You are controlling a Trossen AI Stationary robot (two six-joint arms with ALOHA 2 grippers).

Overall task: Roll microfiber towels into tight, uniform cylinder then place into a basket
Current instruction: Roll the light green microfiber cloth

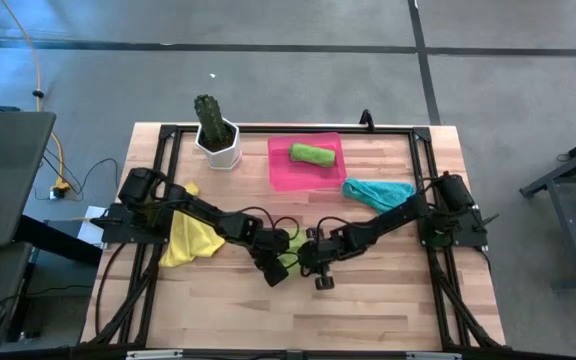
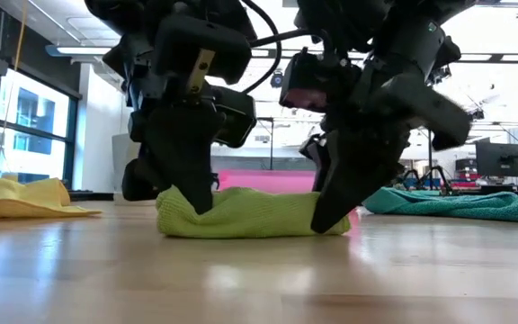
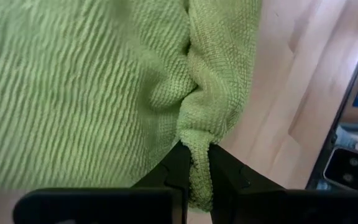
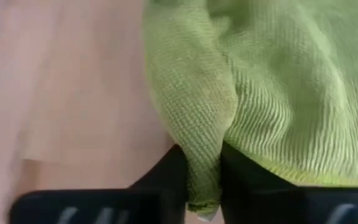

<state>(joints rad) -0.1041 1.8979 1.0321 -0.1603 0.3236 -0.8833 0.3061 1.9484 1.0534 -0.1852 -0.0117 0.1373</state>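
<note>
Now both end effectors, left and right, pinch the lime green towel.

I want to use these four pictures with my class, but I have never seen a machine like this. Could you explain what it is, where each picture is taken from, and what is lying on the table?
It is a robot with two dark jointed arms at a wooden table. One picture looks straight down, one looks level across the tabletop, and two come from cameras on the wrists.

At the table's middle lies a soft lime green towel. The left gripper and the right gripper each pinch a fold of it.

Also on the table are a crumpled yellow towel, a teal towel, a white pot with a green cactus, and a shallow pink plastic basket holding a rolled green towel.
</note>
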